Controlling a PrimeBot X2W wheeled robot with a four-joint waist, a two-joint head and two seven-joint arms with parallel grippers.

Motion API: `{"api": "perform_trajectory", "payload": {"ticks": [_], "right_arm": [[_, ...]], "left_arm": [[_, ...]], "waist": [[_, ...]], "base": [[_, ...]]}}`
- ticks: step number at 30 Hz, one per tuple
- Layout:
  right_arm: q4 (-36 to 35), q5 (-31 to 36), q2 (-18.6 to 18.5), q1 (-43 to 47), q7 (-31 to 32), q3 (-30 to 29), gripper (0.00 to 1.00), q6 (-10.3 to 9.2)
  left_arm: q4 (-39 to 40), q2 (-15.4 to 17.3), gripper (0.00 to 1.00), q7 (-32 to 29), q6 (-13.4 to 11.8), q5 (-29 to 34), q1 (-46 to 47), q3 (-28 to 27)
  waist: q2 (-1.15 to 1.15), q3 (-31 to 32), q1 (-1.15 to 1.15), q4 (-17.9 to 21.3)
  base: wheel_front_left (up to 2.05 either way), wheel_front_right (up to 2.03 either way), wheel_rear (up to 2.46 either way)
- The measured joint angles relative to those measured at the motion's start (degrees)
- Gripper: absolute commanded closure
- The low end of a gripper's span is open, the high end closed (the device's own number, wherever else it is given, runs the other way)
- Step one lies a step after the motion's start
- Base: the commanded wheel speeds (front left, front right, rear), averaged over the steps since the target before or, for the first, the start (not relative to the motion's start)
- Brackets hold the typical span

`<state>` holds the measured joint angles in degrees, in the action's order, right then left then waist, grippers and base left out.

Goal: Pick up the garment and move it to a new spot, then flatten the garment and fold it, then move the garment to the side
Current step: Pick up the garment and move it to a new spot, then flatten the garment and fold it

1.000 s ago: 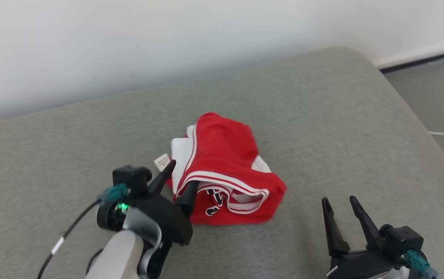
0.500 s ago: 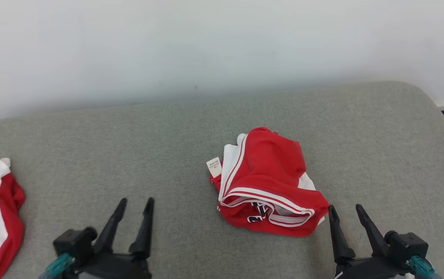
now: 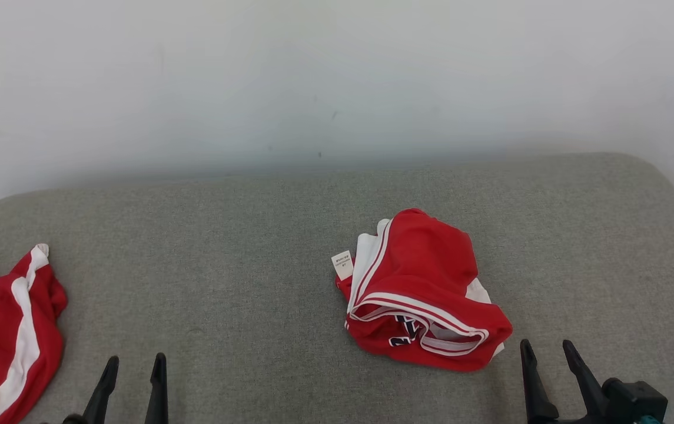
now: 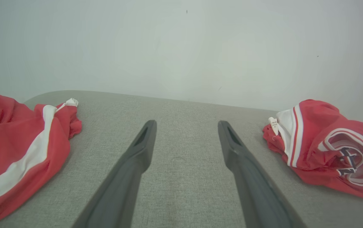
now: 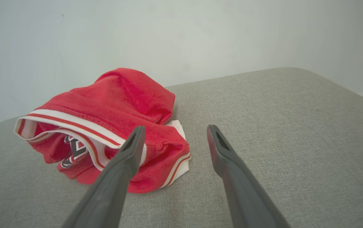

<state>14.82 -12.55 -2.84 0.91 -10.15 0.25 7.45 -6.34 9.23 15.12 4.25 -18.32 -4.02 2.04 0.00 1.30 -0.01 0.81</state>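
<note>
Red jersey cloth, the garment (image 3: 425, 288) lies bunched on the grey surface (image 3: 225, 247) toward its right edge, just ahead of the right hand (image 3: 546, 342). That hand and the left hand (image 3: 138, 357) are both spread and empty. A pinch into the heap may catch only one layer, so it drags rather than lifts. The other red garment (image 3: 7, 335) at the left edge could be mistaken for it.

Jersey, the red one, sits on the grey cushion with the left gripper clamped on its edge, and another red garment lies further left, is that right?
Not quite. The left gripper is not clamped on the jersey. In the left wrist view it stands open over bare cushion, apart from the jersey. The rest holds: the other red garment lies further left.
</note>
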Motion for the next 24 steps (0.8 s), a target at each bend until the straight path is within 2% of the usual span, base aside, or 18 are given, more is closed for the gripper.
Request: {"api": "perform_trajectory", "payload": {"ticks": [8,24], "right_arm": [[-0.2,0.1,0.0,1.1,0.0,-0.4,0.0,0.0],[-0.8,-0.5,0.0,1.1,0.5,0.3,0.0,0.0]], "left_arm": [[-0.5,-1.9,0.0,0.0,2.3,1.6,-2.2,-3.0],[-0.1,-3.8,0.0,0.0,3.3,2.4,-2.4,-5.0]], "waist": [[0.0,-0.1,0.0,0.0],[0.0,-0.8,0.01,0.8]], "base": [[0.0,0.0,0.0],[0.0,0.0,0.0]]}}
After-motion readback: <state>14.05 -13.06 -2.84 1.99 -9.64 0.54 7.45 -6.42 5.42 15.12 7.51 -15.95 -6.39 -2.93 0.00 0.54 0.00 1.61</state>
